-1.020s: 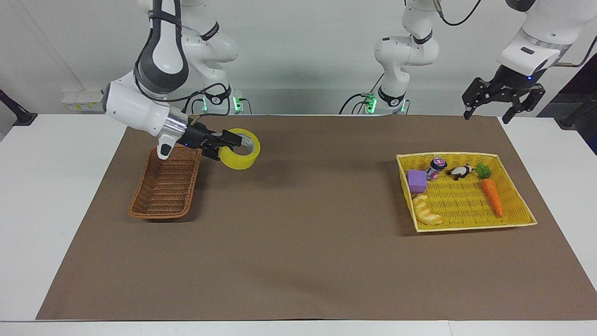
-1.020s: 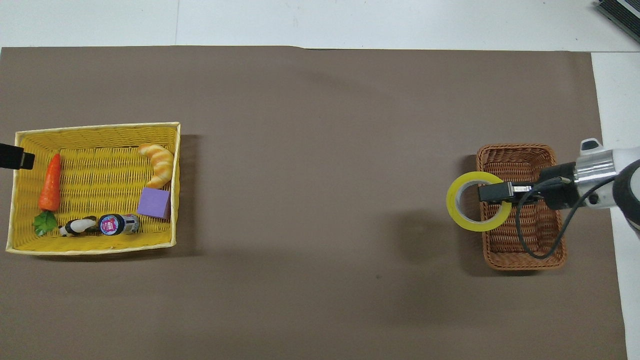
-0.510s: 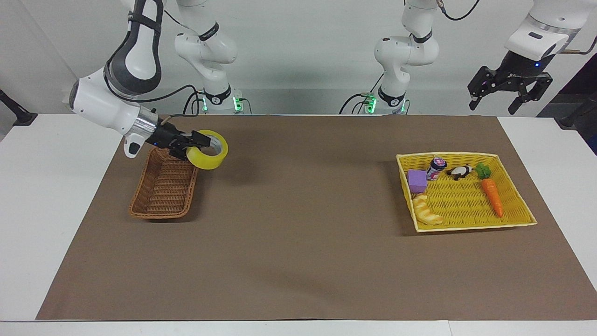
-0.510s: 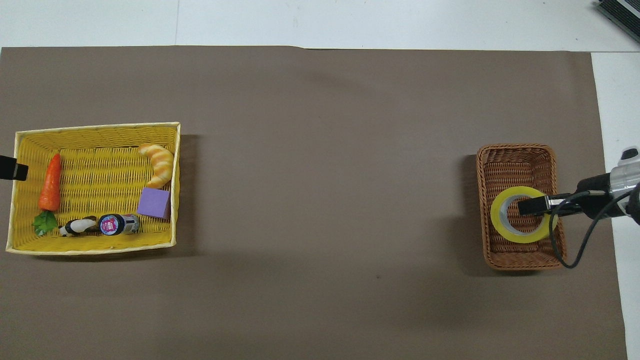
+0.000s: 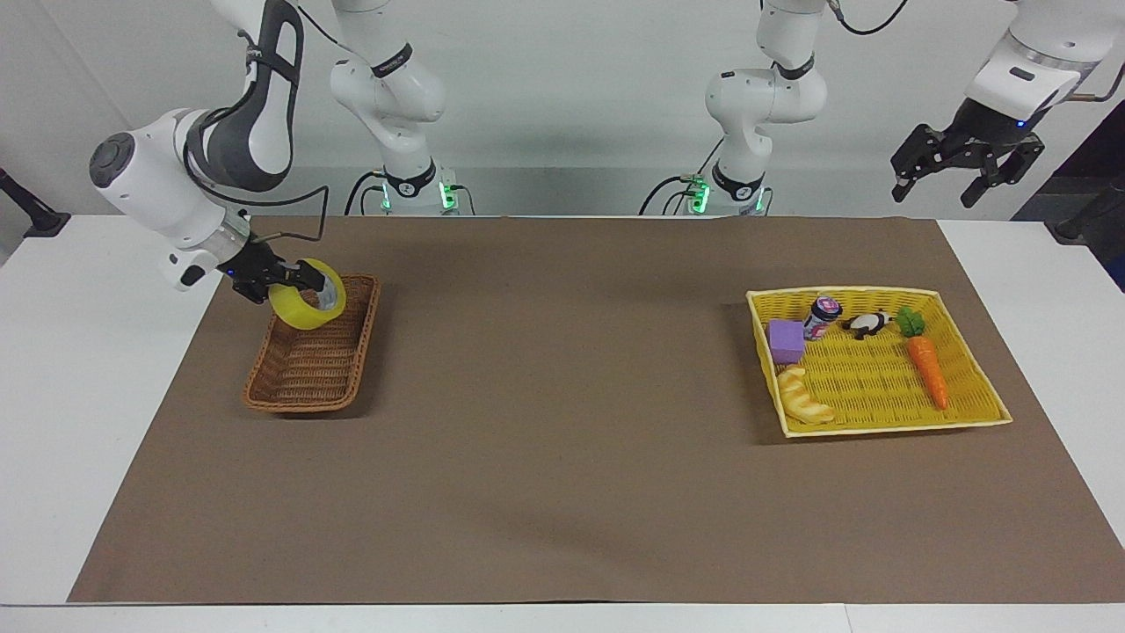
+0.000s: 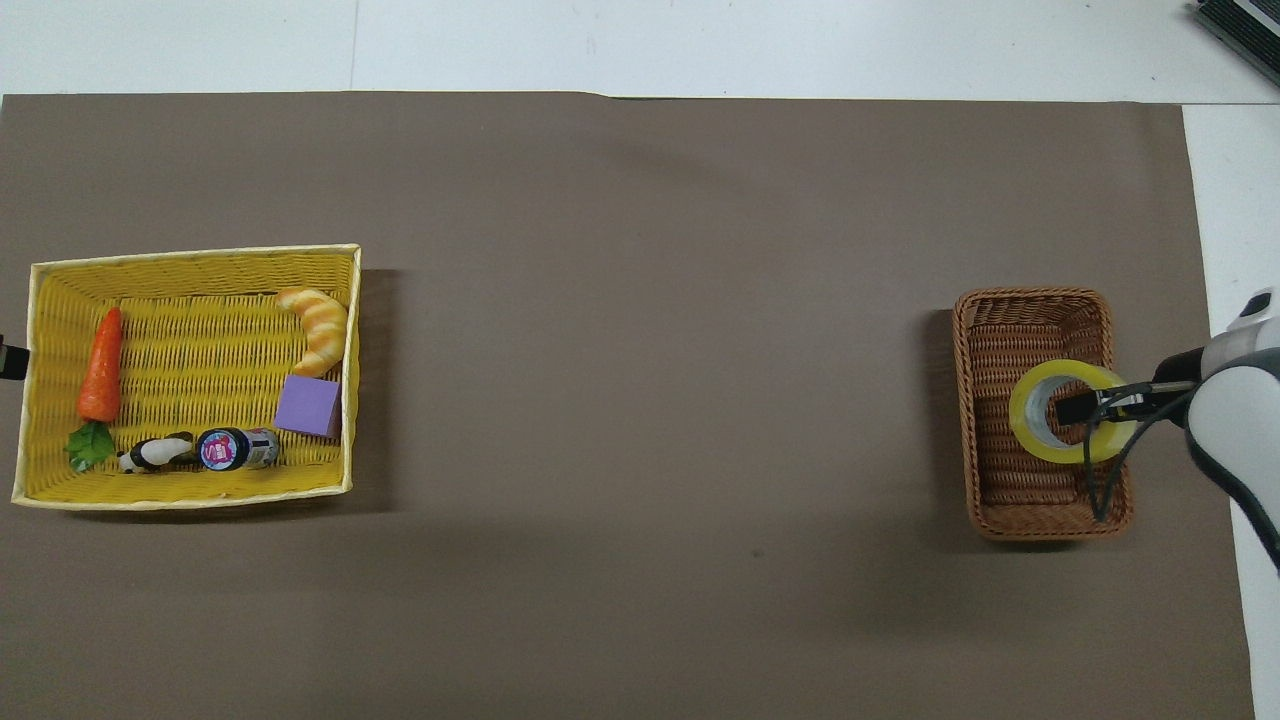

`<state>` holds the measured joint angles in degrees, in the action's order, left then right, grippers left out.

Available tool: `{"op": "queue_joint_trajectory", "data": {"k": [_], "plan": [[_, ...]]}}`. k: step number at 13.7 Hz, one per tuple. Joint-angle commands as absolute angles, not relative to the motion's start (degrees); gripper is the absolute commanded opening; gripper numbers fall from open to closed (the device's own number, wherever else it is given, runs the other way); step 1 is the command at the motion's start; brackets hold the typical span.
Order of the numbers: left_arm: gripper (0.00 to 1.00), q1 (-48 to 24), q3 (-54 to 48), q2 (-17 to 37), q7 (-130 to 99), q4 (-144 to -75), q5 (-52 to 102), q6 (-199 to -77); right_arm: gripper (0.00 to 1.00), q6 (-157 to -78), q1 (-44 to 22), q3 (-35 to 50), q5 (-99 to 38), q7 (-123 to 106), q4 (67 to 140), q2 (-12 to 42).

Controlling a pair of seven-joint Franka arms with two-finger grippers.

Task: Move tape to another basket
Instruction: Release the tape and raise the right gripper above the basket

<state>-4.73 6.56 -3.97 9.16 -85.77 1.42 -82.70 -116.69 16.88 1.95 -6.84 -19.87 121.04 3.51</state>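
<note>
In the facing view the tape point(image 5: 308, 306) is seen clamped by its wall in the right gripper point(image 5: 290, 281) over the basket point(image 5: 312, 369), the left gripper point(image 5: 962, 171) waiting open, while in the overhead view the tape point(image 6: 1065, 412), earlier beside the basket point(image 6: 1040, 500), is shown above it.

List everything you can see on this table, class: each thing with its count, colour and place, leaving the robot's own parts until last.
tape: one, yellow, held over the wicker basket
wicker basket: one, brown, right arm's end
tray basket: one, yellow, left arm's end
carrot: one, orange, in the tray basket
croissant: one, golden, in the tray basket
block: one, purple, in the tray basket
bottle: one, small, in the tray basket
panda toy: one, black-white, in the tray basket
right gripper: jaws shut on the tape
left gripper: jaws open, waiting raised at its own end
</note>
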Motion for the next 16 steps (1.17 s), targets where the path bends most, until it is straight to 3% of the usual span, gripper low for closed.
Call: {"op": "queue_joint_trajectory", "data": {"k": [1,2,3,4,5,16], "plan": [[1.00,-4.9,6.2,-5.2,8.5,-87.0,0.5,-82.6,0.00,-120.7,17.0,2.5,-4.1,-15.5,123.8,4.2],[1.00,-4.9,6.2,-5.2,8.5,-87.0,0.5,-82.6,0.07,-120.7,16.9,2.5,-4.0,-15.2,124.0,4.5],[1.00,-4.7,6.2,-5.2,8.5,-87.0,0.5,-82.6,0.30,-120.7,16.8,2.6,-4.0,-15.1,124.4,4.5],[1.00,-4.7,6.2,-5.3,8.5,-87.0,0.5,-82.6,0.85,-120.5,16.7,2.6,-4.0,-15.2,124.3,4.6],[1.00,-4.6,6.2,-5.2,8.5,-87.0,0.5,-82.6,1.00,-119.9,16.8,2.5,-4.0,-15.2,123.9,4.7],[1.00,-4.6,6.2,-5.2,8.5,-87.0,0.5,-82.6,1.00,-109.8,16.0,2.8,-2.4,-15.2,114.1,3.2]]}}
